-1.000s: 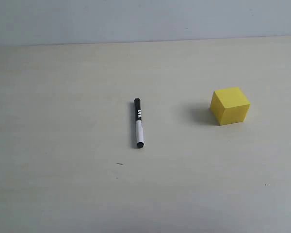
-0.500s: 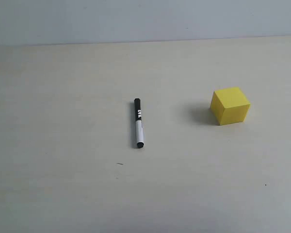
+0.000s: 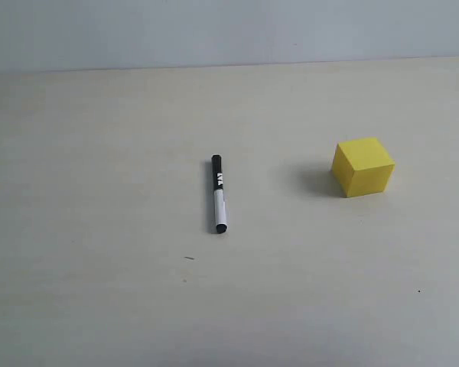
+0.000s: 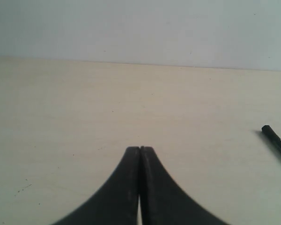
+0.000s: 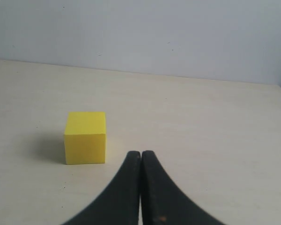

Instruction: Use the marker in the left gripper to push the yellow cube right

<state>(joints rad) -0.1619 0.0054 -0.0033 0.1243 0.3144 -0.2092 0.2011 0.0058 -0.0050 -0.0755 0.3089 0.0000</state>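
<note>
The marker (image 3: 219, 194) lies flat on the pale table, black cap pointing away, with nothing holding it. The yellow cube (image 3: 362, 167) stands to its right, well apart from it. Neither arm shows in the exterior view. In the left wrist view my left gripper (image 4: 140, 149) is shut and empty, and only the marker's black cap end (image 4: 275, 138) shows at the frame's edge, off to one side. In the right wrist view my right gripper (image 5: 141, 153) is shut and empty, with the yellow cube (image 5: 85, 137) a short way ahead and to one side of its tips.
The pale table (image 3: 99, 290) runs back to a light wall (image 3: 229, 30). A few tiny dark specks (image 3: 189, 258) mark the tabletop.
</note>
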